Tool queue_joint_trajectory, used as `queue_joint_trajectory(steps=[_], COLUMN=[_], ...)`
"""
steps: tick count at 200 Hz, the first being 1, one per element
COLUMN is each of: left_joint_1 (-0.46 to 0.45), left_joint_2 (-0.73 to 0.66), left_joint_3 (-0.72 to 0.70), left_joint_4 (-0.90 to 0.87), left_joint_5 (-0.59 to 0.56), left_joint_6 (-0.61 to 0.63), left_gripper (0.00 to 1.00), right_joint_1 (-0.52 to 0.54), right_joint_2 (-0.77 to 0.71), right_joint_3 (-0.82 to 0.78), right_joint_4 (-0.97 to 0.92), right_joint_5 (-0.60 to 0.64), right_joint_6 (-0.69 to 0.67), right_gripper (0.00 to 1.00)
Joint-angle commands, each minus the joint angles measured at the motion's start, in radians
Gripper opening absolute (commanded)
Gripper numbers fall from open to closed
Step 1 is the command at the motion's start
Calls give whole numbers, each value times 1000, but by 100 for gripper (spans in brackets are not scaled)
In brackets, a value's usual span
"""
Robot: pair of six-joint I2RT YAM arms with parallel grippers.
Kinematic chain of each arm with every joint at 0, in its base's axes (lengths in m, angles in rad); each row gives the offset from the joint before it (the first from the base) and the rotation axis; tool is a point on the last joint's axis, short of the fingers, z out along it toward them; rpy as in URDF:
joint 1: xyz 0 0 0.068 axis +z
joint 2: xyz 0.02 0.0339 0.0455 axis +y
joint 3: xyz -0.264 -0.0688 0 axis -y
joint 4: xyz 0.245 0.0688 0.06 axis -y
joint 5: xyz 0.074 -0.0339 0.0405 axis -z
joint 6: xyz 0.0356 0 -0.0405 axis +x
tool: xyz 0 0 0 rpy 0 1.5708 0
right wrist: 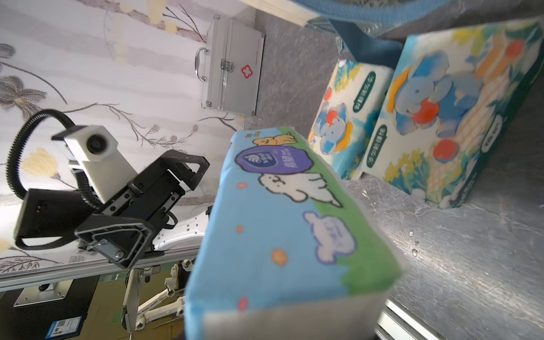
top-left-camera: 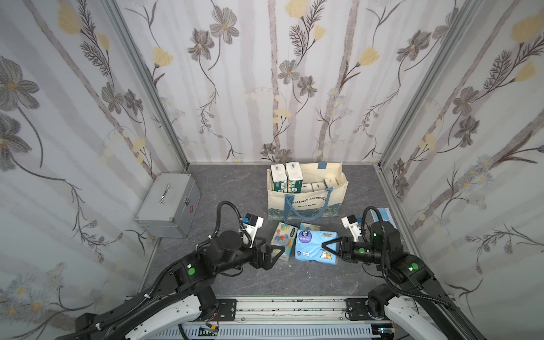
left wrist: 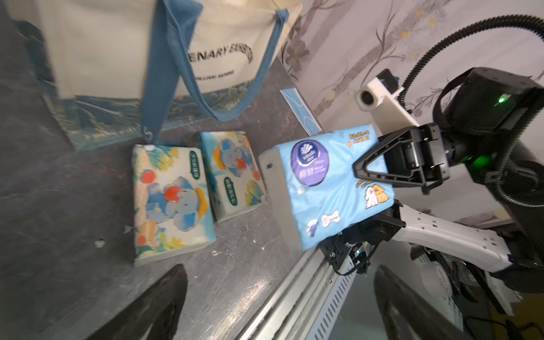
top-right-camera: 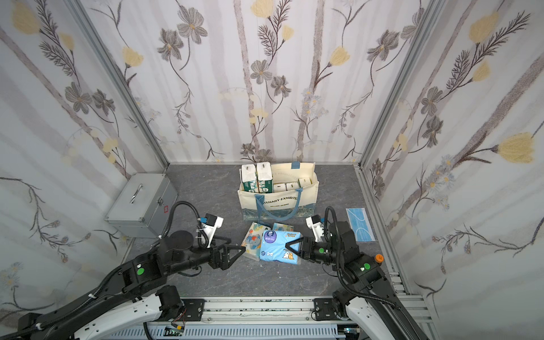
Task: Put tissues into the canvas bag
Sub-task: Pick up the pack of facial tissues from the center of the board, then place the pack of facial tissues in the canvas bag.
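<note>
Grey counter (top-left-camera: 294,279), flowery walls (top-left-camera: 250,88): right tool (top-left-camera: 325,250) clamps the light blue tissue pack (top-left-camera: 310,247), left tool (top-left-camera: 278,256) gapes empty beside two elephant packs (top-left-camera: 282,239) lying before the canvas bag (top-left-camera: 306,203), more tissues (top-left-camera: 287,176) inside.

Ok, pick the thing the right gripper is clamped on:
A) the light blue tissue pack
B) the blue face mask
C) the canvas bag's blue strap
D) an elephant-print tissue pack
A: the right gripper is closed over one end of the light blue tissue pack, its upper finger lying across the pack's printed face.
</note>
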Motion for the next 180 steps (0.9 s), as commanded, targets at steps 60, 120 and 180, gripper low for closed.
queue_joint_trajectory(steps=[60, 120, 180], left_joint_1=[-1, 3, 4], left_joint_2=[-405, -345, -366], left_joint_3=[-49, -27, -35], left_joint_4=[-220, -233, -216], left_joint_5=[-308, -276, -235], left_joint_6=[61, 79, 94], left_gripper=[100, 100, 100], right_joint_1=[-46, -71, -73], right_joint_2=[459, 849, 1189], right_joint_3=[923, 1284, 1585], right_joint_4=[-523, -551, -651], right_joint_5=[502, 590, 487], right_joint_6=[-475, -506, -493], right_gripper=[44, 43, 43])
